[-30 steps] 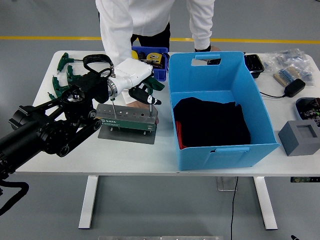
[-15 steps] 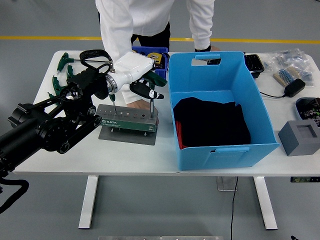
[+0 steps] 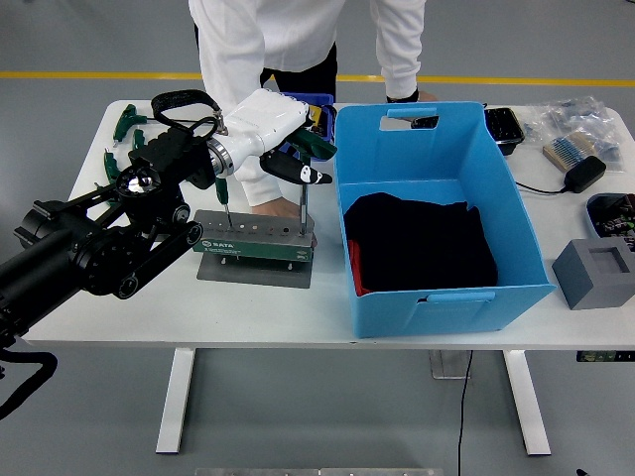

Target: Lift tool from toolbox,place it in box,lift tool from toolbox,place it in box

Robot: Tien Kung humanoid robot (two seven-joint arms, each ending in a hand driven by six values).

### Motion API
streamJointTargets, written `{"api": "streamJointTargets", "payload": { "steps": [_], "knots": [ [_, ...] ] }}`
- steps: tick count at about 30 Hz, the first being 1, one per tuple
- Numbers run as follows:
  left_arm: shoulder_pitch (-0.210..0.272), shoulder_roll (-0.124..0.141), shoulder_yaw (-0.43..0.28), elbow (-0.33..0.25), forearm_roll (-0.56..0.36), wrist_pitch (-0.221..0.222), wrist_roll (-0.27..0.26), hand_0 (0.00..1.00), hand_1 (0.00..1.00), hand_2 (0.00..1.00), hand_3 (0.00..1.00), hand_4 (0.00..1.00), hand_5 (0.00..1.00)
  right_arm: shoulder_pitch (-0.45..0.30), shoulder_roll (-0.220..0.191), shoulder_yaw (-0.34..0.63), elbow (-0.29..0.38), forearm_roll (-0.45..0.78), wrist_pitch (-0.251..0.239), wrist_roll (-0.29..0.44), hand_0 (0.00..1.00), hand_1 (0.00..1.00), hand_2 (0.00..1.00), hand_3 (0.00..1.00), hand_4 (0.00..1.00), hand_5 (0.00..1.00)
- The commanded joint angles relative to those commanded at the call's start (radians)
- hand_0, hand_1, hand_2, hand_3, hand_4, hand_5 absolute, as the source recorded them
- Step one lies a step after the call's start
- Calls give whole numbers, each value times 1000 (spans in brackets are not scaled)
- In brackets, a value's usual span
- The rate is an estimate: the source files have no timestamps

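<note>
A green and grey tool holder (image 3: 254, 243) stands on a grey plate left of the big blue box (image 3: 451, 296). My left hand (image 3: 273, 134), white with black fingertips, is shut on a green T-handle tool (image 3: 317, 147). The tool's metal shaft (image 3: 302, 203) hangs straight down, its tip still in the holder's right end. A second tool (image 3: 223, 201) stands upright in the holder's left end. Black cloth (image 3: 417, 243) lies inside the blue box. The person's hand (image 3: 266, 207) rests behind the holder; their other hand (image 3: 402, 96) is at the box's far rim.
Several green T-handle tools (image 3: 124, 121) lie at the back left. A small blue bin (image 3: 308, 102) stands behind my hand. A grey block (image 3: 595, 270), a black tray (image 3: 503, 124), a brush (image 3: 566, 151) and bagged parts lie right of the box.
My left hand has risen and moved slightly right, drawing the T-handle tool upward out of the holder. The person has stayed in place.
</note>
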Motion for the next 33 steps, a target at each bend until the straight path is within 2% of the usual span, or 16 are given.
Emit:
{"api": "streamJointTargets", "payload": {
  "steps": [4,5,10,11,16,17,22,23,33],
  "knots": [
    [-7,2,1,-1,-7,0,-1,140,2,17,12,998,704,-1,1,6,0,-5,0,-1,688,696,765,722,976,761],
    [-11,3,4,-1,-10,-2,-1,143,2,16,16,865,710,-2,1,7,0,-6,0,-1,688,696,765,721,974,759],
    [-31,7,15,0,-27,-3,-4,143,2,16,16,865,710,-4,2,12,0,-8,0,-1,688,696,765,721,974,759],
    [-36,8,17,-1,-32,-3,-6,142,2,16,15,768,712,-5,3,14,0,-9,0,-2,687,696,765,720,973,758],
    [-57,15,23,-3,-51,-7,-12,142,2,16,15,768,712,-6,5,21,0,-11,-1,-4,687,696,765,720,973,758],
    [-61,16,24,-3,-53,-8,-12,142,2,15,15,722,676,-7,5,22,0,-12,-1,-5,688,696,765,718,970,759],
    [-77,21,30,-9,-63,-14,-14,142,2,15,15,722,676,-8,6,27,0,-21,0,-8,688,696,765,718,970,759],
    [-79,22,31,-10,-63,-15,-13,143,2,13,11,684,640,-9,6,27,0,-21,0,-8,687,696,765,718,968,759],
    [-101,31,55,-20,-77,-27,-12,144,2,10,10,653,632,-15,7,31,0,-22,0,-10,684,694,764,717,968,761]
  ]
}}
